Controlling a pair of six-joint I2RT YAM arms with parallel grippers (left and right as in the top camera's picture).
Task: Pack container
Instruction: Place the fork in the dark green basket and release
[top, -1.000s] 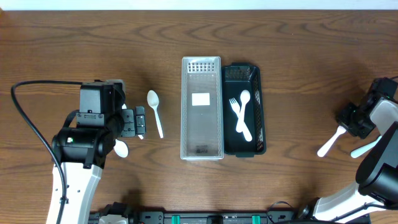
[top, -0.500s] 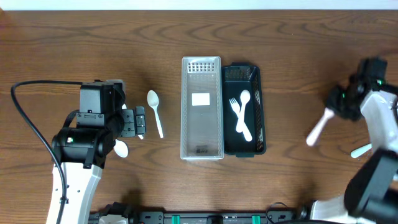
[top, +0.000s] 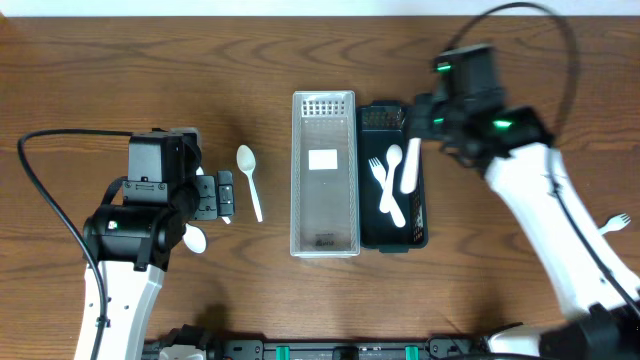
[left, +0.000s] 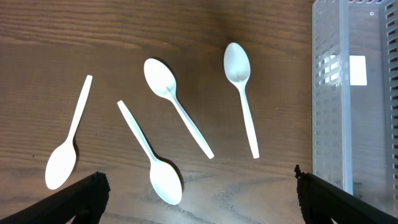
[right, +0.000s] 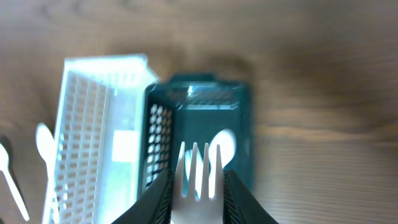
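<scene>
A black container (top: 421, 205) lies beside a clear slotted container (top: 296, 180) at the table's middle. Inside the black one are a white fork (top: 377, 170) and a white spoon (top: 393, 158). My right gripper (top: 415, 138) hangs over the black container, shut on another white fork (top: 410, 168). In the right wrist view that fork (right: 198, 177) sits between the fingers with its tines pointing out over the black container (right: 239, 102). My left gripper (top: 226, 195) is open over several white spoons (left: 242, 93), with nothing between its fingers (left: 93, 190).
One spoon (top: 250, 180) lies between the left gripper and the clear container (left: 354, 93). Another spoon's bowl (top: 195, 238) shows under the left arm. A loose white fork (top: 612, 222) rests near the table's right edge.
My right arm has swung from the table's far right to above the black container, carrying the fork. The left arm and the spoons have not moved.
</scene>
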